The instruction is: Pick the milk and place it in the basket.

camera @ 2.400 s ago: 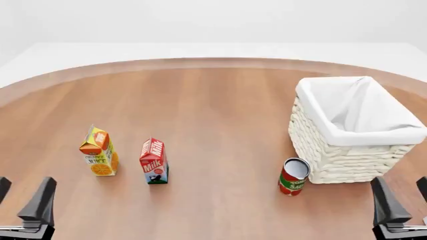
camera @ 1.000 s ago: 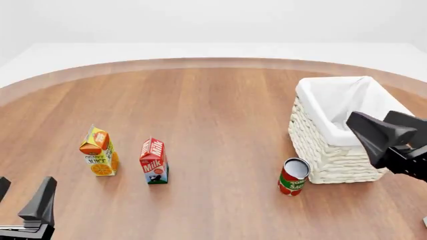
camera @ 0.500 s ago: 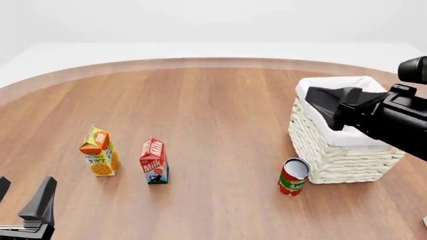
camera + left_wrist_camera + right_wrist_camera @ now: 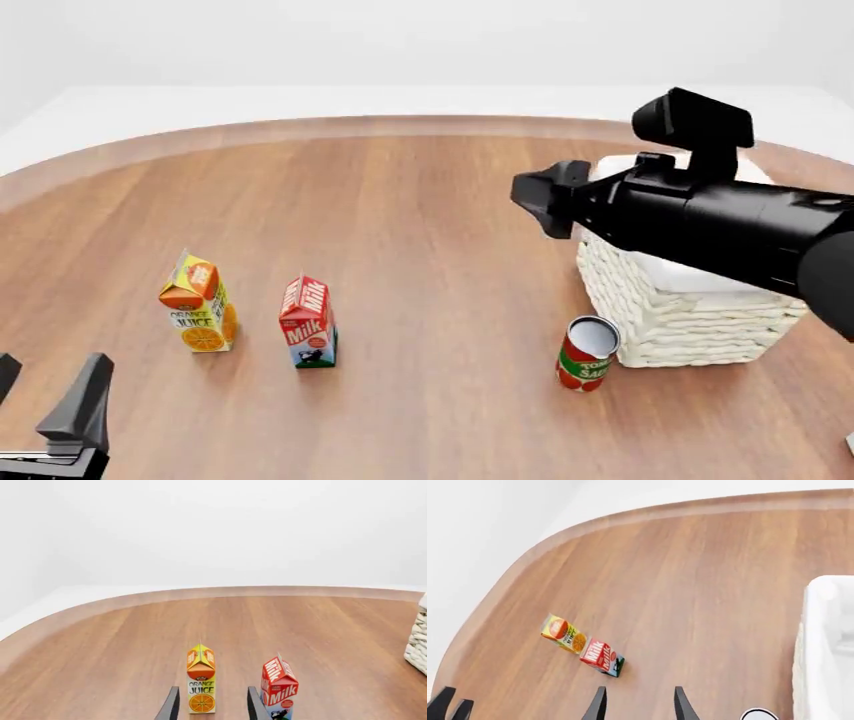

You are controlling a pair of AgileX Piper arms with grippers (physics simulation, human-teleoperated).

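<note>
Red-topped milk (image 4: 308, 323) stands ungrasped beside juice carton (image 4: 198, 303); right gripper (image 4: 545, 203), jaws spread, presumably approaching; left gripper (image 4: 47, 405) likewise spread.

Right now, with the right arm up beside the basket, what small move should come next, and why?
Probably swing the right tool on across and down toward the milk. It hangs open and empty, high over the table near the basket, while the milk stands untouched beside the juice. The left tool sits low at the near edge, lined up on the juice instead.
</note>
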